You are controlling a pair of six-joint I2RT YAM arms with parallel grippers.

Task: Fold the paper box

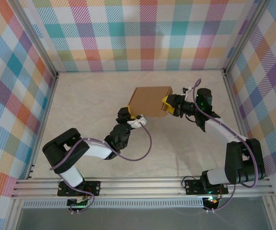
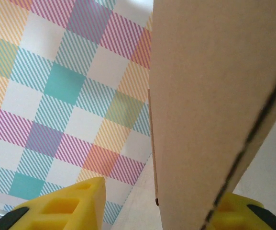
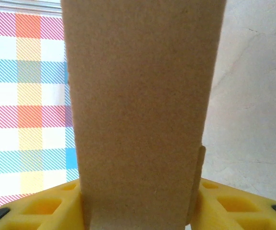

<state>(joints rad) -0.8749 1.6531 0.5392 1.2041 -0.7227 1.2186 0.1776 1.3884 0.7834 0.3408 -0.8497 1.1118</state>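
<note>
Top external: the paper box (image 1: 149, 100) sits between the arms. Right gripper (image 1: 165, 106) clamps one edge — left gripper (image 1: 132, 114) straddles another, jaws apart.

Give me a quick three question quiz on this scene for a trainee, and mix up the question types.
1. True or false: the box is white.
2. In the overhead view, which pincer is at the box's right-hand edge? A) left pincer B) right pincer C) neither
3. What colour are the pincer fingers?

Key: 1 false, it is brown; 2 B; 3 yellow.
</note>
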